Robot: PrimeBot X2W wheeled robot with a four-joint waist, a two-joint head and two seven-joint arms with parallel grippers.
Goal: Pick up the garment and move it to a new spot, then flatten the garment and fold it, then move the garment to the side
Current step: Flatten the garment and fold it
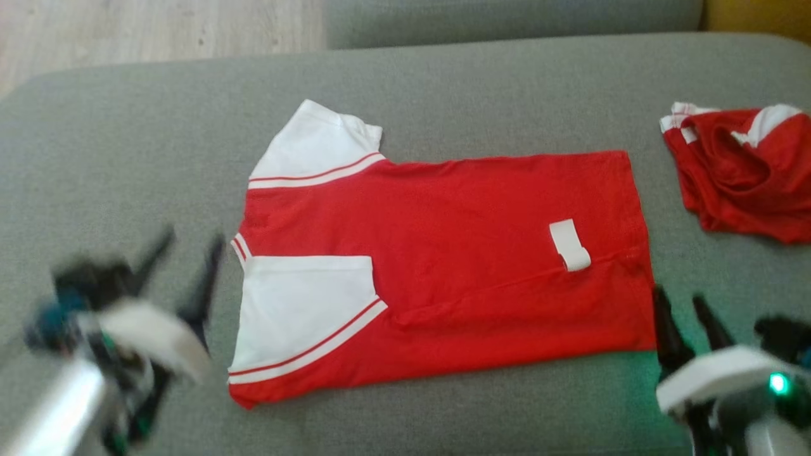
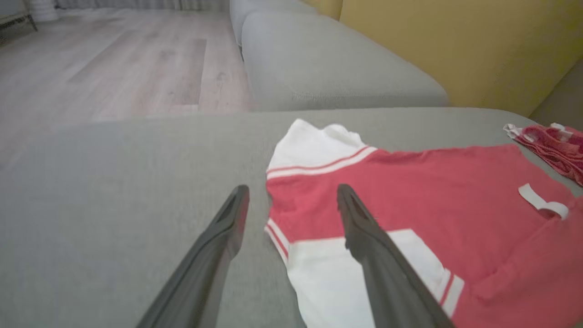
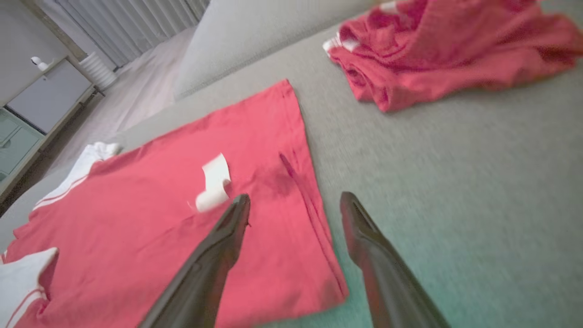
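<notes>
- Head view: the red garment (image 1: 443, 266) with white sleeves lies spread flat across the middle of the grey cushion (image 1: 127, 139), sleeves toward the robot's left and hem toward its right
- A white label (image 1: 570, 244) sits on the red cloth near the hem
- The left gripper (image 1: 193, 240), blurred, hangs just beside the collar end with its fingers spread and nothing between them
- Left wrist view: one finger is over bare cushion, the other over the near white sleeve
- The right gripper (image 1: 678, 296) is at the near hem corner, fingers wide apart and empty
- Right wrist view: one finger is over red cloth close to the label, the other over cushion
- A second, crumpled red-and-white garment (image 1: 747, 171) lies apart at the cushion's right end
</notes>
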